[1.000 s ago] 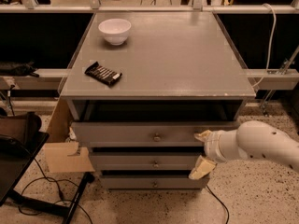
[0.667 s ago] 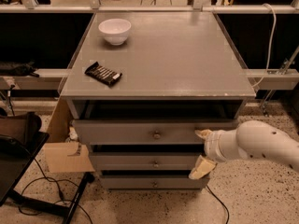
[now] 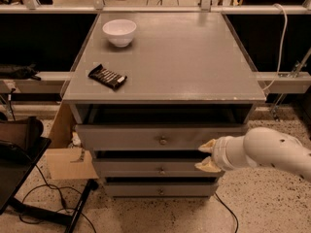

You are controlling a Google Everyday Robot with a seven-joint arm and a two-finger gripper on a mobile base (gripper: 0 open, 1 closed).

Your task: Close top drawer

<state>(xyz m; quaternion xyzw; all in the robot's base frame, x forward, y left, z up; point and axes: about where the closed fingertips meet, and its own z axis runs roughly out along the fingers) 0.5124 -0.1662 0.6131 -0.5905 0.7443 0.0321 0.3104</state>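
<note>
The top drawer (image 3: 121, 137) of the grey cabinet stands pulled out a little, with a dark gap above its flat front. Its small round knob (image 3: 163, 141) is at the centre. My gripper (image 3: 207, 156), on the white arm coming in from the right, is at the right end of the drawer fronts. Its upper fingertip (image 3: 209, 146) is against the lower right part of the top drawer's front, and the lower one sits over the middle drawer (image 3: 146, 169). The fingers are apart and hold nothing.
A white bowl (image 3: 119, 32) and a dark snack bar (image 3: 107, 76) lie on the cabinet top (image 3: 194, 57). The bottom drawer (image 3: 146, 189) is below. A cardboard box (image 3: 63, 161) and a black stand (image 3: 19, 149) with cables are on the floor to the left.
The two fingertips have come closer together, the lower one rising from the gap under the middle drawer. The arm and the top drawer have hardly moved.
</note>
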